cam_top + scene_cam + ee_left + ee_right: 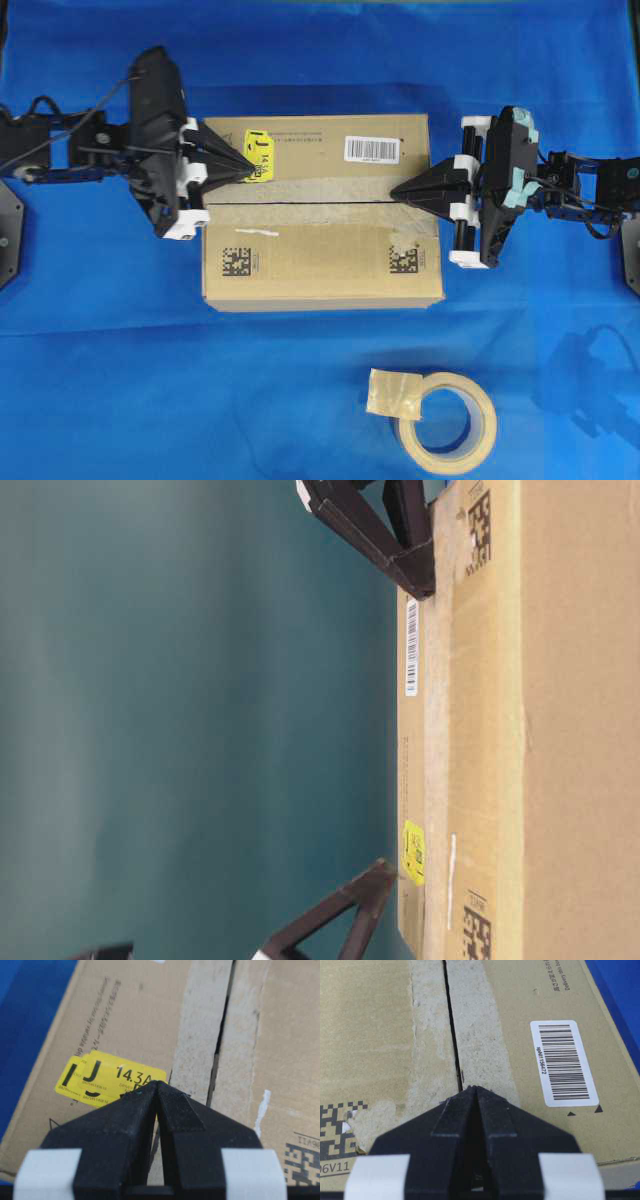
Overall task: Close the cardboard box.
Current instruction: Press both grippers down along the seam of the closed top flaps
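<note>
The cardboard box [320, 215] lies in the middle of the blue cloth with its two long flaps folded flat, meeting along a narrow seam [310, 197]. My left gripper [247, 167] is shut, its tips over the yellow sticker [107, 1077] at the box's left end, beside the seam [220, 1040]. My right gripper [396, 190] is also shut, its tips at the seam [451, 1020] near the right end, close to the white barcode label [563, 1062]. Neither gripper holds anything. In the table-level view the right finger pair rests against the box top [440, 730] and the left pair is just off it.
A beige tape roll [445, 420] with a loose tab lies on the cloth in front of the box, to the right. Blue cloth [100, 350] surrounds the box on all sides. Black square codes [402, 260] mark the near flap.
</note>
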### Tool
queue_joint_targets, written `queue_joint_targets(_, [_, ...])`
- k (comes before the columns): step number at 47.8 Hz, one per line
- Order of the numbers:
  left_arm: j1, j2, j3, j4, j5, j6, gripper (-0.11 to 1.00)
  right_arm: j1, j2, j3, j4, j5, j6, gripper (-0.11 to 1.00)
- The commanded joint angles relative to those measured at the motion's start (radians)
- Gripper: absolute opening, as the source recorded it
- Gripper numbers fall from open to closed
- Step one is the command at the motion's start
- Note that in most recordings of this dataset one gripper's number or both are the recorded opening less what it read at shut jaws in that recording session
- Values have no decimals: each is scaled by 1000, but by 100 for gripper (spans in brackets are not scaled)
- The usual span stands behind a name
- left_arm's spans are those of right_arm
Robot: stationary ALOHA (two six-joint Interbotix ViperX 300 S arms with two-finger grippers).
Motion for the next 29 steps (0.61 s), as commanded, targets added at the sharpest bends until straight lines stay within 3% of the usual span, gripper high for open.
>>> queue_joint_targets(1, [-14, -35, 32, 0, -104, 3, 2, -3, -5, -11, -2, -6, 0, 2])
queue_joint_targets(12, [-51, -41, 124, 2, -298, 34, 2, -3, -5, -11, -2, -8, 2, 2])
queue_joint_targets(29, [-71, -5, 198, 0, -454, 48, 2, -3, -6, -11, 2, -8, 5, 2])
